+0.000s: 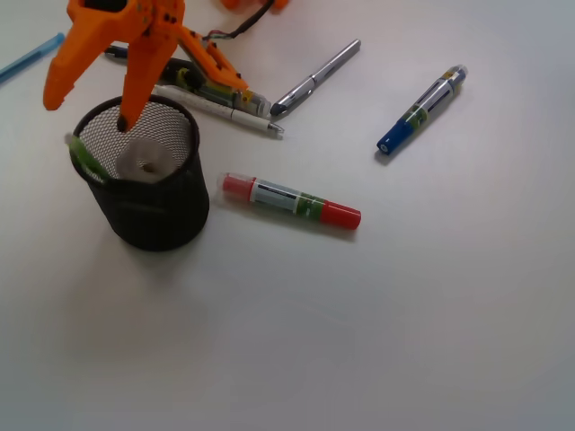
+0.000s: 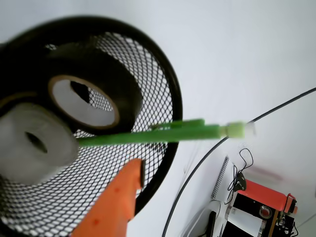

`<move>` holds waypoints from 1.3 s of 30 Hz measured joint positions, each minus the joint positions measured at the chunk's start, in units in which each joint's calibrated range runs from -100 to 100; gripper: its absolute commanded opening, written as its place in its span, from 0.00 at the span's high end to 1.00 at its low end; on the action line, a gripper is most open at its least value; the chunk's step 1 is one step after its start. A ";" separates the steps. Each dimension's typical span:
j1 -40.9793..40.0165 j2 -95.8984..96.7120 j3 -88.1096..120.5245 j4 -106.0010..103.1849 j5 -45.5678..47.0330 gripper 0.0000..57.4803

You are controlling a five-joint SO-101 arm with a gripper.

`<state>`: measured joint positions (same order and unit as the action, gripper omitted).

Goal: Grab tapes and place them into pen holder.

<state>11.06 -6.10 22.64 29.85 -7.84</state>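
Observation:
A black mesh pen holder point(image 1: 175, 202) stands at the left of the table. In the front view a white tape roll point(image 1: 144, 160) lies inside it, and a green pen point(image 1: 85, 154) leans on its left rim. The wrist view looks down into the holder point(image 2: 170, 94). It shows a black tape roll point(image 2: 106, 74) and the white tape roll point(image 2: 29, 143) side by side, with the green pen point(image 2: 158, 133) lying across the mouth. My orange gripper point(image 1: 90, 103) hangs just above the holder's rim, jaws spread and empty. One finger point(image 2: 116, 197) shows in the wrist view.
A red marker point(image 1: 290, 201) lies right of the holder. A white pen point(image 1: 225, 109) and a silver pen point(image 1: 316, 78) lie behind it, a blue pen point(image 1: 422, 109) lies far right, and a light-blue pen point(image 1: 27, 56) lies at the top left. A black cable point(image 2: 207, 158) crosses the wrist view.

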 measured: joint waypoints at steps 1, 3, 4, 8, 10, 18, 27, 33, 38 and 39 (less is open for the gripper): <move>0.07 0.00 0.00 0.43 0.00 0.32; 0.15 -0.09 0.00 2.51 0.00 0.32; 0.15 -0.52 0.00 4.15 0.00 0.32; 0.15 -7.06 -2.52 13.48 0.00 0.32; 0.15 -12.02 -3.23 18.66 0.00 0.33; -3.40 -29.79 3.68 34.13 2.93 0.33; -13.98 -57.32 30.28 28.86 8.79 0.33; -14.50 -83.62 53.55 25.66 10.06 0.33; -9.40 -90.07 64.60 25.92 9.77 0.33; -9.32 -89.98 65.68 25.92 10.01 0.33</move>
<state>1.74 -96.08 88.32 55.77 2.17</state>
